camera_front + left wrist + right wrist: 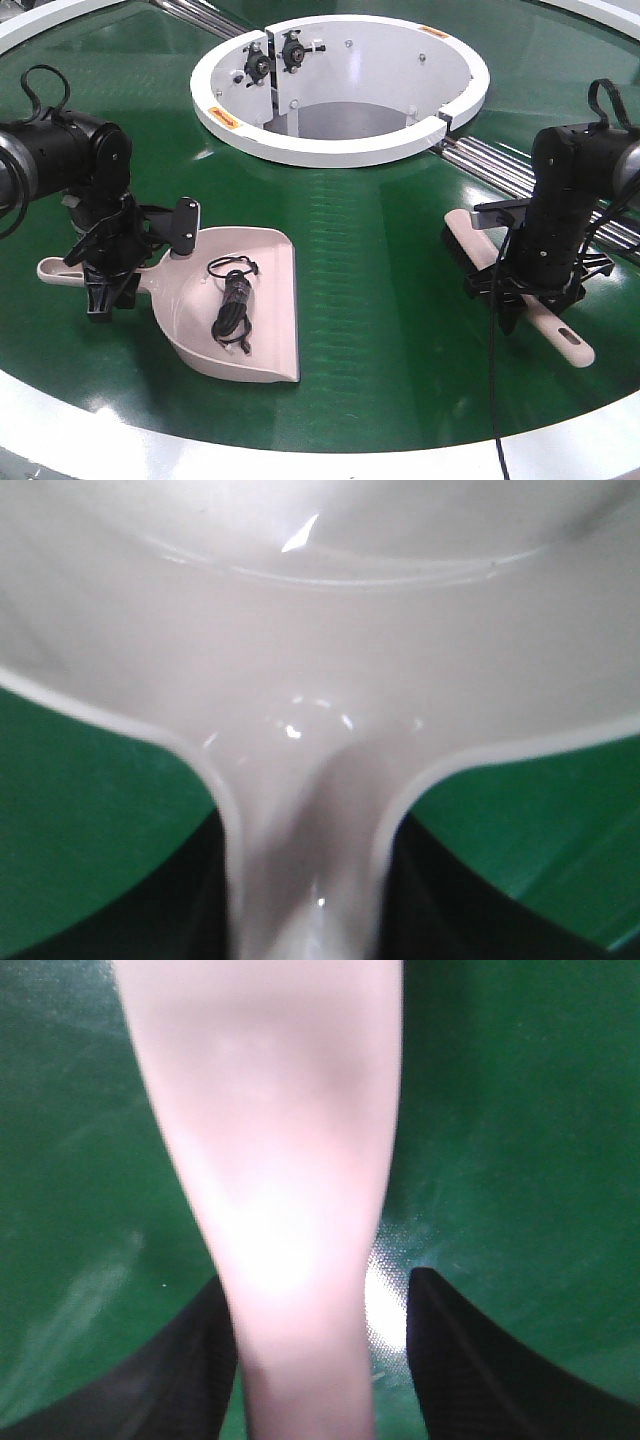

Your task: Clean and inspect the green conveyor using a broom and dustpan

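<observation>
The dustpan [262, 262] lies flat on the green conveyor [380, 250], left of centre, with a black coiled cord [232, 298] in its scoop. My left gripper [108, 280] is shut on the dustpan's handle; in the left wrist view both dark fingers [190, 900] press the handle [305, 860]. The broom [500, 275] lies on the belt at the right, black bristles toward the hub. My right gripper [535, 295] straddles its handle [290, 1210]. It is open: the left finger [170, 1380] touches the handle and the right one stands apart.
The white ring-shaped hub [340, 150] with an open centre sits at the back. Shiny metal rails [520, 165] run from the hub toward the right, behind the right arm. The white outer rim [300, 455] curves along the front edge.
</observation>
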Available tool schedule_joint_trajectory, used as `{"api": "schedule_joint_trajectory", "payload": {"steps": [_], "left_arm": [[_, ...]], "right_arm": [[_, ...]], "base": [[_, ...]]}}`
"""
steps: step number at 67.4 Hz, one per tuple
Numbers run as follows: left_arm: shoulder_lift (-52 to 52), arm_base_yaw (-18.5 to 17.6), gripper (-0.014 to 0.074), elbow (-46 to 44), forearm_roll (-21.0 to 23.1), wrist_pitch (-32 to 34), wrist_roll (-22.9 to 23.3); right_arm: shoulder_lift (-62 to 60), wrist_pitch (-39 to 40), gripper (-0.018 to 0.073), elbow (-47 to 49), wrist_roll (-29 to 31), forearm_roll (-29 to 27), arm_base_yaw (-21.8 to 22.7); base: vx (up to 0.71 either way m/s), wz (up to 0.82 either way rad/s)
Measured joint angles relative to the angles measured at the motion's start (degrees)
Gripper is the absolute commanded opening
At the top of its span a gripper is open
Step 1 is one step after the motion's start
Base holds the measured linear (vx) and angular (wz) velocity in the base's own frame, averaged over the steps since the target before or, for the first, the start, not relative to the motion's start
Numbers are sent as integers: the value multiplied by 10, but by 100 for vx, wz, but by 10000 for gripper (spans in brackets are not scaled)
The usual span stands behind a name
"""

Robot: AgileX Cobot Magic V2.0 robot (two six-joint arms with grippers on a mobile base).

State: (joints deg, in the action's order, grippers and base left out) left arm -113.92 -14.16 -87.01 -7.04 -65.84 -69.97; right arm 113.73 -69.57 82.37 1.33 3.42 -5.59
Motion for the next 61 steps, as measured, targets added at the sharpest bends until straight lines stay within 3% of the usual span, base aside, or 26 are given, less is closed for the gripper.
{"api": "schedule_joint_trajectory", "payload": {"steps": [14, 24, 48, 61], "left_arm": [[0, 0, 531, 0, 4, 12, 35], [0, 0, 598, 0, 4, 16, 71], [0, 0, 575, 0, 6, -9, 145], [17, 0, 568, 0, 6, -14, 157]], "right_arm": [[0, 0, 377, 0, 0, 0, 0], [0, 0, 377, 0, 0, 0, 0], [-39, 0, 377, 0, 0, 3, 0], [-68, -1, 377, 0, -1, 2, 0]], "base": [[0, 0], [0, 0], [0, 0], [0, 0]]}}
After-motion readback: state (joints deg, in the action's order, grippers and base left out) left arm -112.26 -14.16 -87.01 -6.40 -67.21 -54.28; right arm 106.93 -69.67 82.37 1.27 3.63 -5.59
